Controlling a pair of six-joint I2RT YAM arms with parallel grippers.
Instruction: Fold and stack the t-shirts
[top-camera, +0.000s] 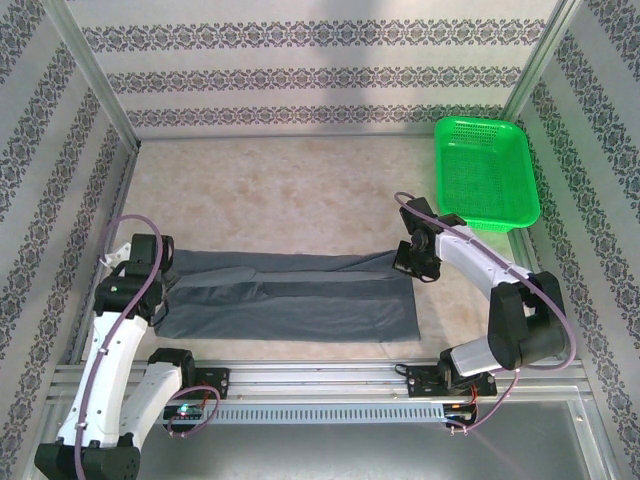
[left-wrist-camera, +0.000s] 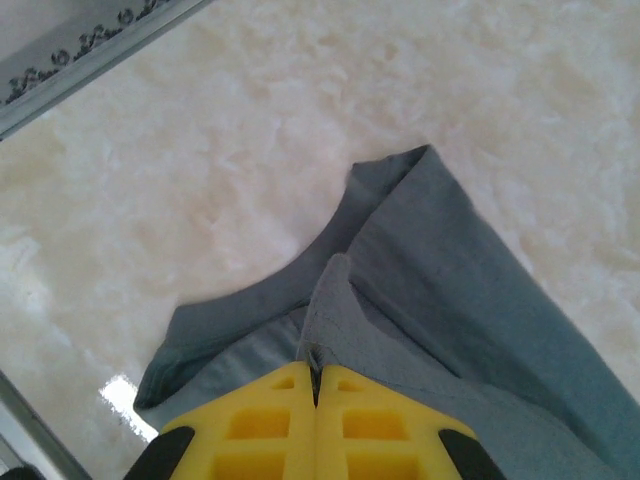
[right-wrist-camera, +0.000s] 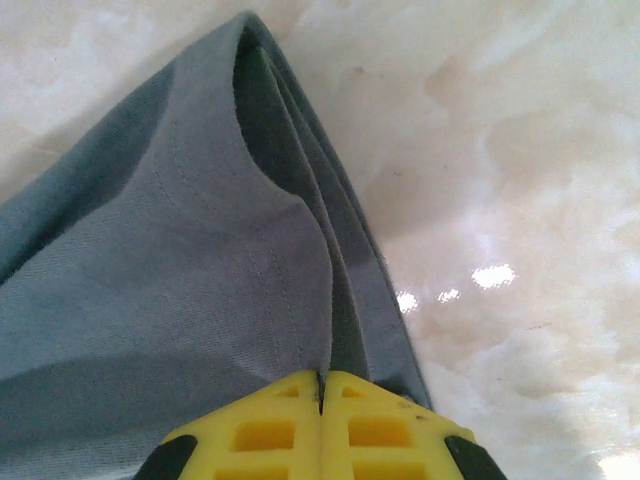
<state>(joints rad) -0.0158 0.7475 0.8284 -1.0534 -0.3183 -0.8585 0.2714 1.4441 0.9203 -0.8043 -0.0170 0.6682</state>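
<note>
Dark slate-grey soft cloth t-shirt (top-camera: 290, 295), folded lengthwise at 6 o'clock on pale marbled table (top-camera: 300, 190), ends clamped by closed left gripper (left-wrist-camera: 315, 372) at 9 and right gripper (right-wrist-camera: 320, 378) at 3 o'clock, likely stretching it flat for folding.

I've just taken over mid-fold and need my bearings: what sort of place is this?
Probably a robot test cell, not a home: a marble-look tabletop boxed in by patterned wallpaper panels on aluminium framing, with a green mesh basket and a dark grey t-shirt.
</note>
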